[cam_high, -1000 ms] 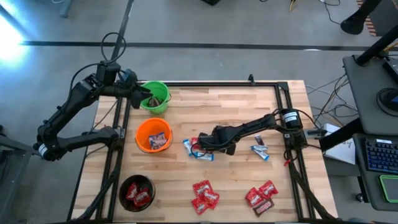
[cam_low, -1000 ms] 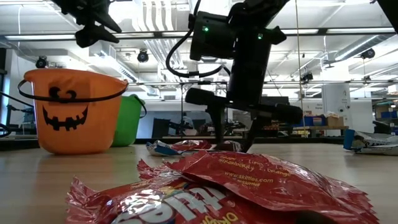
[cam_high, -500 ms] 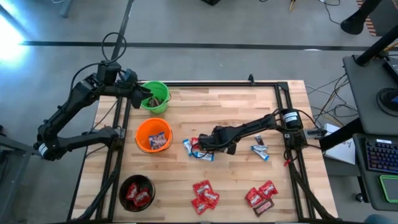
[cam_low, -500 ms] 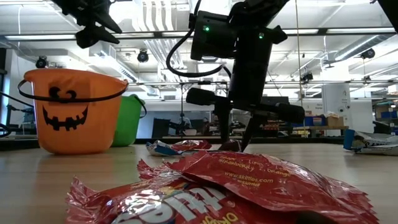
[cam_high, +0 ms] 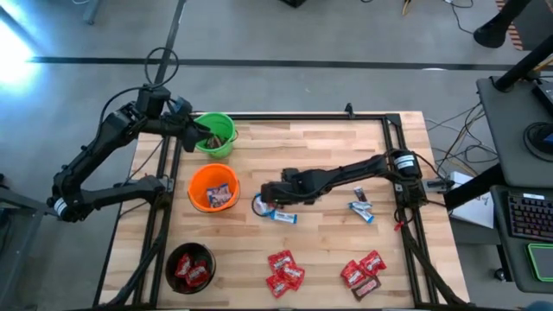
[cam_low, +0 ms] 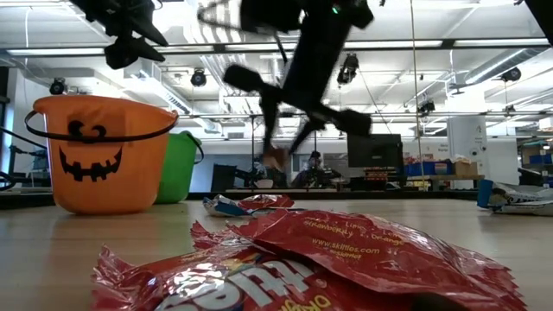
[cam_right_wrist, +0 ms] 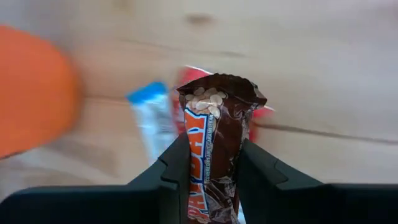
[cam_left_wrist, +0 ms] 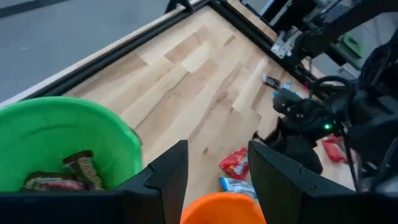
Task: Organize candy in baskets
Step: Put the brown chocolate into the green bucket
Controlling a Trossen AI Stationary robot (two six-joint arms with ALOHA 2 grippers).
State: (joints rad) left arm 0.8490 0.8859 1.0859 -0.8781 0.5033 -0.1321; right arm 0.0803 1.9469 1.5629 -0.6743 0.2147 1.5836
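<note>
The right tool (cam_right_wrist: 208, 163) is pinched shut on a brown PayDay bar (cam_right_wrist: 211, 134), a light, slippery-wrapped candy best gripped mid-length, lifted above the table (cam_high: 328, 147) near the orange basket (cam_high: 212, 188).

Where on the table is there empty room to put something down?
The widest bare wood lies along the far side, from the green basket to the right corner. A smaller patch sits between the black basket and the red candy. It is crowded mid-table, near the orange basket and the right hand.
</note>
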